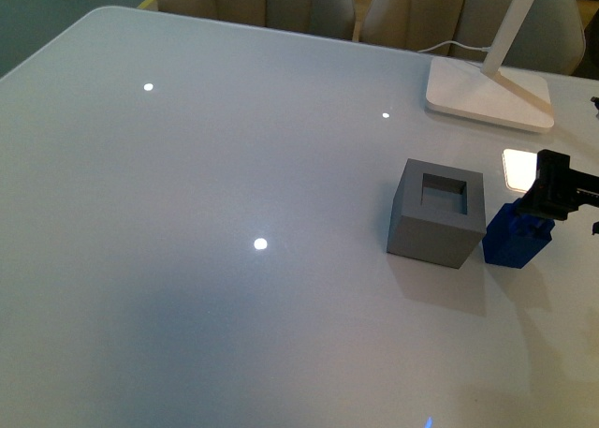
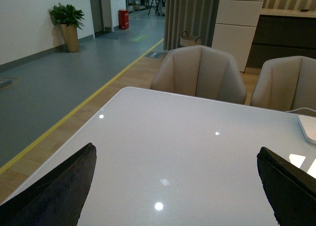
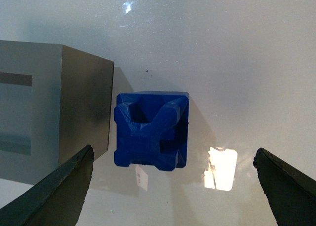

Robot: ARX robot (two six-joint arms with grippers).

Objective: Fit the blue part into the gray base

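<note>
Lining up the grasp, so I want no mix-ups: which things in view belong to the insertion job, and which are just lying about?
Job:
blue part, beside the gray base
gray base, hole empty
right gripper, open above the blue part

Lying about:
white lamp
chairs
left gripper, open, holding nothing

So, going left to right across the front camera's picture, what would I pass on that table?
gray base → blue part → right gripper. The white lamp at the back spans above the first two, so it has no clear place in the order.
</note>
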